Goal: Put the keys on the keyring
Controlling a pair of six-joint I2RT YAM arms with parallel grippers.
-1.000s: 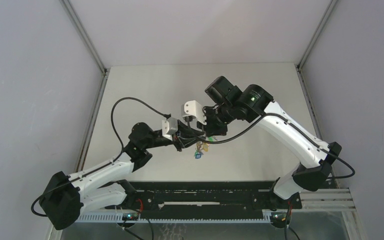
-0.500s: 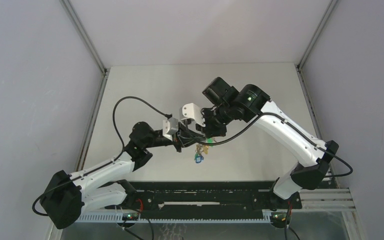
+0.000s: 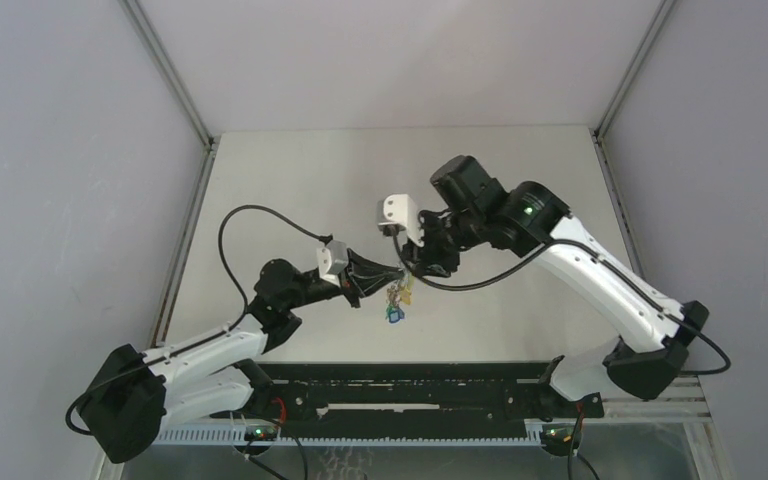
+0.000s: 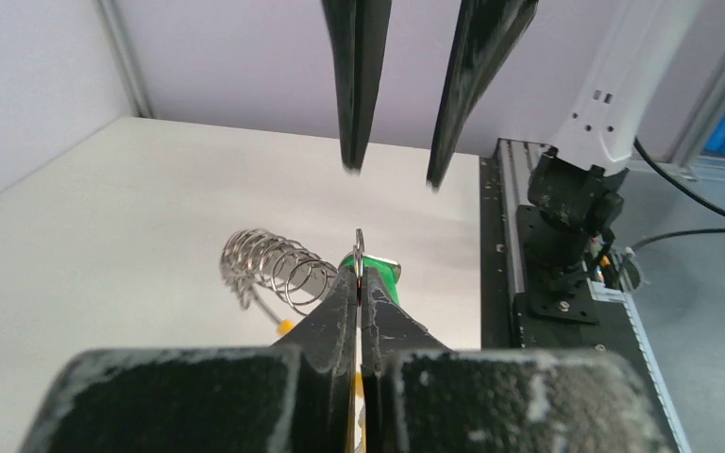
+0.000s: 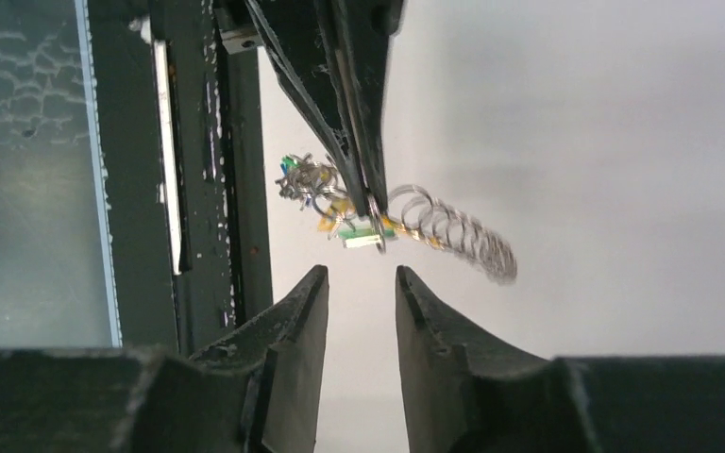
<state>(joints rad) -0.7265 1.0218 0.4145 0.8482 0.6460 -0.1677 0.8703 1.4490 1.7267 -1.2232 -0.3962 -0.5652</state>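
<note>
Overhead, two white and black robot arms reach from the bottom of the frame and meet above the middle of a pale table (image 3: 290, 180). The left gripper (image 3: 390, 280) comes in from the lower left and the right gripper (image 3: 412, 268) from the upper right, and their tips are very near each other. A small bunch of keys (image 3: 396, 305) hangs just below that meeting point, with a blue head lowest. From the left wrist camera, the left gripper (image 4: 360, 274) is clenched at the bottom centre, and a thin metal edge of the keyring (image 4: 274, 269) stands up between its fingertips. The keyring's silvery coil spreads to the left of the fingers, with a spot of yellow-orange below it, and a green key (image 4: 379, 274) sits just right of the tips. The right gripper (image 4: 392, 175) hangs from the top of that frame, fingers parted and empty, just above the pinched metal without touching it. From the right wrist camera, the right gripper (image 5: 359, 274) gapes at the bottom, and the left gripper (image 5: 370, 206) descends from the top. The coil of the keyring (image 5: 453, 236) trails to the right, the green key (image 5: 359, 236) is at the tips, and more keys (image 5: 302, 175) cluster left.
</note>
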